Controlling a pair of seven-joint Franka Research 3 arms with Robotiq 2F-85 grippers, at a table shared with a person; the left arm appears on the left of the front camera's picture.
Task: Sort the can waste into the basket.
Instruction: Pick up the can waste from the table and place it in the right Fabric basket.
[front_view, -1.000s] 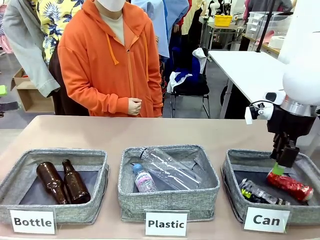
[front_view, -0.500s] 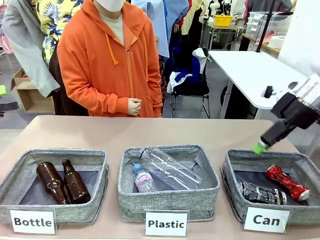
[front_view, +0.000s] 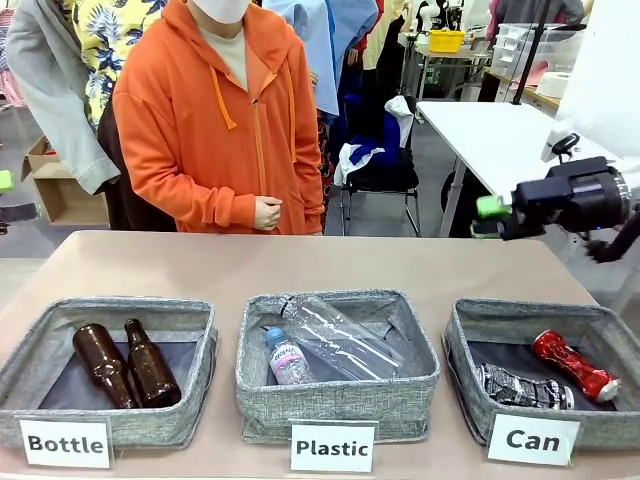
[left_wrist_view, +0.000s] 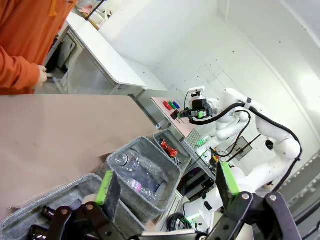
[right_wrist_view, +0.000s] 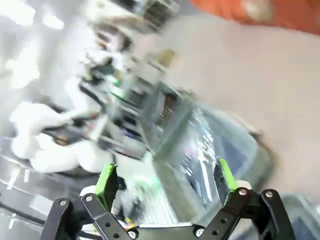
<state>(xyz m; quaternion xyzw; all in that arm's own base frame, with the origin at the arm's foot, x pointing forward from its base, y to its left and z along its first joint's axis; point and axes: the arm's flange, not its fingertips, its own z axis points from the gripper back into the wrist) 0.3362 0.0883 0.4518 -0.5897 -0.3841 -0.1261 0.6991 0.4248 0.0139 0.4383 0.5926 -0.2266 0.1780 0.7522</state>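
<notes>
Bright, even indoor light — front view sharp, left wrist view wide-angle-bent, right wrist view heavily motion-blurred.

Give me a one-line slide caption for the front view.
Both crushed cans lie in the "Can" basket; the open right gripper hangs above.

A second ago the right gripper (front_view: 490, 215) reached down into the "Can" basket (front_view: 470, 340) with its green pads at the neck of the red can (front_view: 573, 366). It has since let go and swung up and away: half a second ago it hung tilted just above the basket's far rim, and now it is raised well clear of the basket, lying nearly level, pointing toward picture left with its jaws spread and nothing between them. The red can has dropped flat onto the dark lining, settling beside the dark can (front_view: 522, 386). The right wrist view is smeared with motion blur.
</notes>
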